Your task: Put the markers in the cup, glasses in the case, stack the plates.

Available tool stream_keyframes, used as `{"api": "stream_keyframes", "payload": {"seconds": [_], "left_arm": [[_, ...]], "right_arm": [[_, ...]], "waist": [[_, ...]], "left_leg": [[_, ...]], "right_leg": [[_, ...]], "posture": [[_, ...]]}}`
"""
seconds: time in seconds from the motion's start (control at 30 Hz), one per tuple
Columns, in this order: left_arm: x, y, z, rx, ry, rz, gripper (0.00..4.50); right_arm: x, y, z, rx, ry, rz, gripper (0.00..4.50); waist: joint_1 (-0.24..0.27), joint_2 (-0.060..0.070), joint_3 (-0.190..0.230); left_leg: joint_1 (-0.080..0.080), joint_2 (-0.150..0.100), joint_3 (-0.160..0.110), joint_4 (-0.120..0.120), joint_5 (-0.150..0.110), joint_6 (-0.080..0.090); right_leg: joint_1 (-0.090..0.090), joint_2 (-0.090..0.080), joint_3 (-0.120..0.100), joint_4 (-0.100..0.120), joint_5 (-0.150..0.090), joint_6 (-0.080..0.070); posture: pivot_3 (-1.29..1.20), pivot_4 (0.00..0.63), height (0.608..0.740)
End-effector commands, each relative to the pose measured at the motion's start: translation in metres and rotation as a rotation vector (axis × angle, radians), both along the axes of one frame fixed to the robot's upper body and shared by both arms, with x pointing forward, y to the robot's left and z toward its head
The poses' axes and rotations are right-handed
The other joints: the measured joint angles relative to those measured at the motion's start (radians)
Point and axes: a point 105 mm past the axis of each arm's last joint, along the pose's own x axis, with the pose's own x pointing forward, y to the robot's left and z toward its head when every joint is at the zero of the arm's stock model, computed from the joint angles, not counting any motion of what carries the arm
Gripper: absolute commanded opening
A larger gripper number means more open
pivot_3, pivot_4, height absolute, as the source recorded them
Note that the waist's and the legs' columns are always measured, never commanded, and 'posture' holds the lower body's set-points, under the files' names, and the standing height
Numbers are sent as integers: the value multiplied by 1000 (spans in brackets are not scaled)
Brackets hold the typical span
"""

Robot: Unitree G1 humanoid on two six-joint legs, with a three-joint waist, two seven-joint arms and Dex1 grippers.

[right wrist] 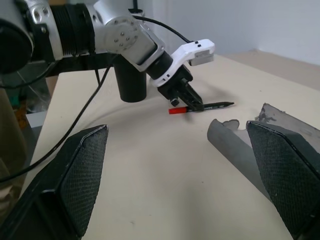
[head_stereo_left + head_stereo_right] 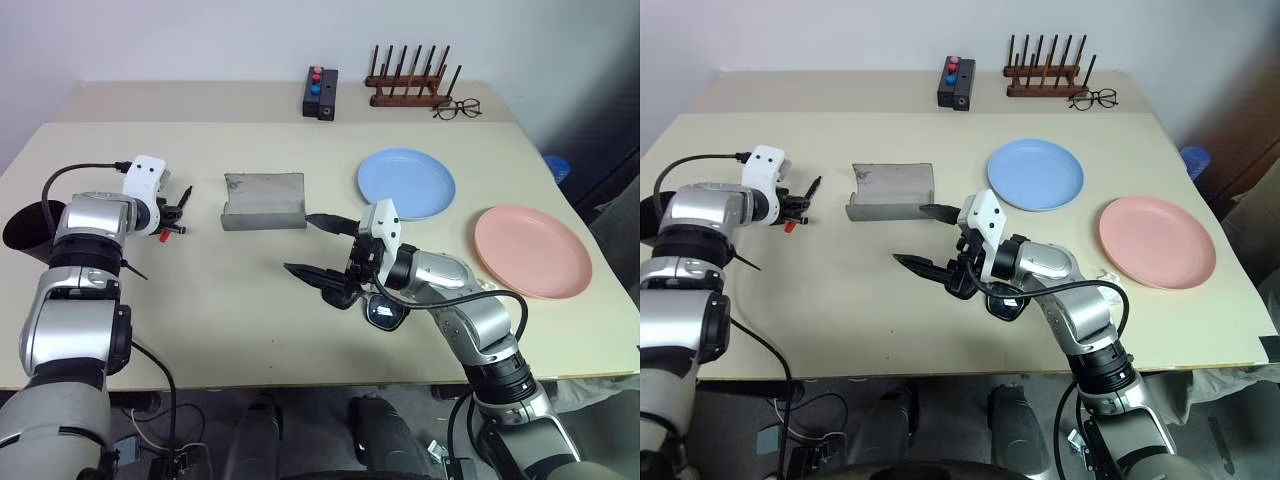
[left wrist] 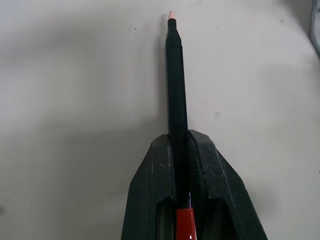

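Left gripper [image 1: 192, 102] clamped on thin black marker with red end [image 3: 176, 100], mid-left of frame — ready for tall black tapered plastic cup [image 1: 131, 80]. Right gripper [image 2: 322, 247] fingers wide apart, empty, centre frame.

Light blue plate [image 2: 406, 183], pink plate [image 2: 532, 251]

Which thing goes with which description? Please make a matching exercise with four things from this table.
Things:
1. black marker
2. grey case
3. pink plate
4. right gripper

Descriptions:
A. lies open
B. fingers spread wide, holding nothing
C. clamped in the left gripper
D. beside the blue plate, not stacked

Pairs: 1-C, 2-A, 3-D, 4-B
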Motion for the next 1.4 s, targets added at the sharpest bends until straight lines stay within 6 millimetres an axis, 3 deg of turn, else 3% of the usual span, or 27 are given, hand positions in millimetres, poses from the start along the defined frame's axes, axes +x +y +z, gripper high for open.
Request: {"api": "stream_keyframes", "payload": {"seconds": [0.03, 0.07, 0.13, 0.23, 0.37, 0.47, 0.63, 0.73, 0.83, 1.07, 1.4], "left_arm": [[14, -5, 50, 32, -303, 3, 37], [16, -6, 62, 16, -375, 14, 37], [15, -9, 104, -35, -625, 59, 37], [-5, -11, 154, -49, -946, 108, 37], [-43, 9, 182, 8, -1168, 306, 37], [-76, 23, 190, 93, -1263, 432, 37], [-129, 48, 179, 218, -1285, 598, 37], [-141, 57, 170, 220, -1254, 653, 37], [-150, 65, 145, 209, -1184, 707, 37], [-149, 70, 109, 155, -1087, 743, 37], [-141, 68, 84, 144, -1035, 744, 37]], "right_arm": [[4, -4, 16, 37, -75, -42, 4500], [5, -5, 16, 34, -80, -47, 4500], [5, -5, 14, 13, -95, -52, 4500], [9, -7, 9, -28, -131, -82, 4500], [17, -10, 11, -39, -196, -141, 4500], [15, -10, 17, 6, -191, -132, 4500], [7, -7, 19, 40, -162, -78, 4500], [6, -6, 18, 41, -158, -63, 4500], [5, -3, 22, 55, -160, -41, 4500], [0, 3, 22, 61, -150, 4, 4500], [-4, 6, 20, 63, -141, 7, 4500]], "waist": [[3, 0, 0], [5, 0, 0], [9, -1, 0], [17, -1, 0], [14, 0, 0], [13, 0, 0], [18, 0, 0], [25, -1, 0], [22, -1, 0], [22, -1, 0], [20, -1, 0]], "left_leg": [[0, 0, 0, 0, 0, 0], [0, 0, 0, 1, 0, 0], [-1, 0, 0, 1, 0, 0], [-1, 0, 0, 1, 0, 0], [0, 0, 0, 0, 0, 0], [1, 0, 0, 0, 0, -1], [1, 0, 0, 0, 1, -1], [1, 0, 0, 1, 1, -1], [2, 0, 0, 2, 1, -2], [2, 0, 0, 2, 1, -2], [2, 0, 0, 2, 1, -2]], "right_leg": [[0, 0, 0, 0, 0, 0], [0, 0, 0, 0, 0, 0], [0, 0, 0, 0, 0, 0], [0, 0, 0, -1, 0, 0], [0, 0, 0, 0, 1, 2], [0, 0, 0, 1, 1, 2], [1, 0, 0, 1, 1, 2], [1, 0, 0, 1, 1, 2], [3, -1, 0, 0, 1, 0], [4, 0, 0, -2, 1, -1], [3, 0, 0, -3, 0, -3]], "posture": [[0, 150, 738], [0, 150, 738], [0, 150, 738], [0, 150, 738], [0, 150, 738], [0, 150, 738], [0, 150, 738], [0, 150, 738], [0, 150, 738], [0, 150, 738], [0, 150, 738]]}}
